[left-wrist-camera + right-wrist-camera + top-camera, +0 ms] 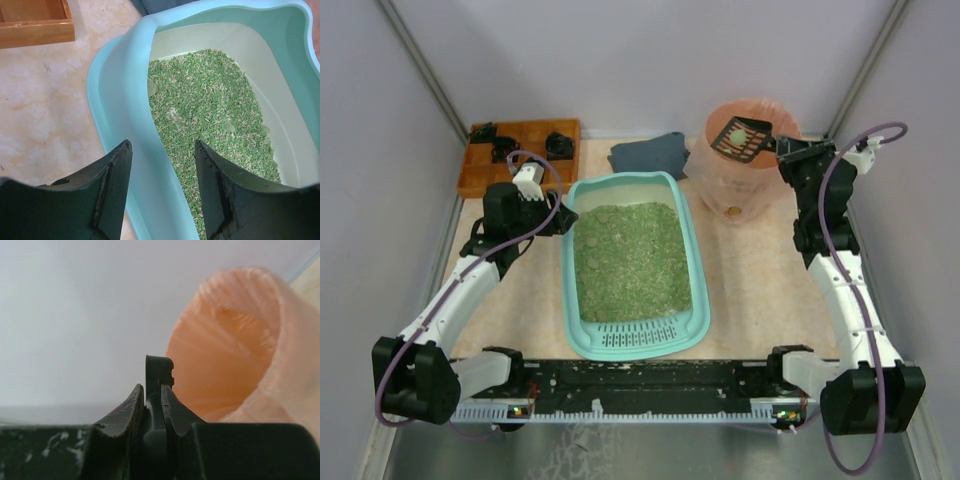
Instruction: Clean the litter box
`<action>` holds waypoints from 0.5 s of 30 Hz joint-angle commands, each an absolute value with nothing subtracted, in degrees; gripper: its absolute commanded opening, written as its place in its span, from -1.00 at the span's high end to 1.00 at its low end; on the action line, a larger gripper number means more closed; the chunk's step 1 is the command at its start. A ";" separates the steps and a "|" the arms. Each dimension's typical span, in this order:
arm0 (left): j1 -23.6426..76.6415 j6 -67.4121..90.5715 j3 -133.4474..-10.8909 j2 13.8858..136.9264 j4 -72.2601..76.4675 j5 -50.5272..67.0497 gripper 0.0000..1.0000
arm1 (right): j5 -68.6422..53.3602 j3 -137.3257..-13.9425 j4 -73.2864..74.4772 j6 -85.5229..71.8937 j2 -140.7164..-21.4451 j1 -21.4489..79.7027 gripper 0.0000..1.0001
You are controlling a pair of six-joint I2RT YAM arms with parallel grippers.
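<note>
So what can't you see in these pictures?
- Top view: black pieces on the wooden tray, too small to identify.
- Right wrist view: scoop head, hidden by the right end effector.
- Left wrist view: litter box grille, cut off at the bottom edge.

A wooden tray point(490, 178) of black pieces point(558, 145) sits far left on the tabletop point(750, 280). A dark cloth point(650, 155) lies beside a pink-lined bin point(740, 190).

Beige marbled tabletop point(750, 275) under teal litter box point(638, 340), wooden tray point(480, 178), dark cloth point(650, 155), pink-bagged bin point(735, 190).
</note>
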State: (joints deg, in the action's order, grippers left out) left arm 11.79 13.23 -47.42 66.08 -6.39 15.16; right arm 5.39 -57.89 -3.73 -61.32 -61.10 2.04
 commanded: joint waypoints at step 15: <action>11.35 13.27 -47.94 64.69 -6.15 15.03 -0.18 | 3.59 -65.66 -17.11 -20.22 -70.00 1.58 1.00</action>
